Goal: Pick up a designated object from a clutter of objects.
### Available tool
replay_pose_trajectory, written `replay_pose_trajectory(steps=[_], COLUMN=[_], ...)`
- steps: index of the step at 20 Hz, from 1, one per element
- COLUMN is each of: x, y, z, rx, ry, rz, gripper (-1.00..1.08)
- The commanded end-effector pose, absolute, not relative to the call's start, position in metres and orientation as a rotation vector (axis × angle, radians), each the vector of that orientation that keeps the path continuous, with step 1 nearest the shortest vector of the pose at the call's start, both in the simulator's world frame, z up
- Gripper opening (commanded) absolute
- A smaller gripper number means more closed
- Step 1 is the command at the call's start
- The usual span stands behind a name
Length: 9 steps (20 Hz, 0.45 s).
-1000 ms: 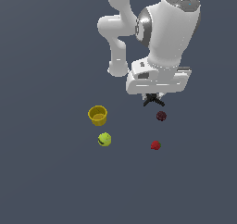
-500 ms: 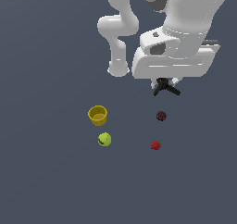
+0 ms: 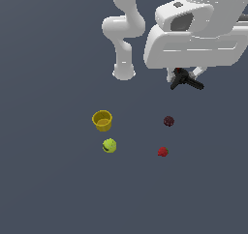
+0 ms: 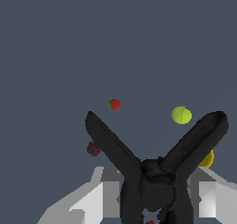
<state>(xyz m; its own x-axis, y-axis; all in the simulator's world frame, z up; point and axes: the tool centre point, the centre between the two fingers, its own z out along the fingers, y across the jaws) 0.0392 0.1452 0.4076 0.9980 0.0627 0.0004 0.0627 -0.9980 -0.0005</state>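
My fingers (image 4: pixel 104 193) are pinching the black clamp (image 4: pixel 155 165), its legs splayed out ahead, and it hangs off the tabletop (image 3: pixel 53 189) (squeeze steady, rise straight). Below lie the maroon berry (image 3: pixel 168 121), red berry (image 3: pixel 162 152), ball (image 3: pixel 109 145) and cup (image 3: pixel 102 120).

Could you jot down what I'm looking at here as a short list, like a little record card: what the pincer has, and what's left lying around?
arm: white, over the far part of the exterior view
pincer: shut on the black clamp
clamp legs: splayed apart, pointing away from the pincer in the wrist view
yellow cup: upright on the floor, mouth open
yellow-green ball: beside the cup, not touching
dark berry: on the floor, below the clamp
red berry: apart from the dark berry
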Motion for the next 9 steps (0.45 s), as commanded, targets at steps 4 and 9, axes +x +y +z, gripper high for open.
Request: replay_pose_trajectory(steps=[4, 9], x=[0.0447, 0.0464], y=[0.1471, 0.1477], z=[0.4209, 0.4241], rx=[-3.14, -3.14], ry=[-0.098, -0.098], rz=[0.0, 0.0], gripper=[-1.0, -1.0])
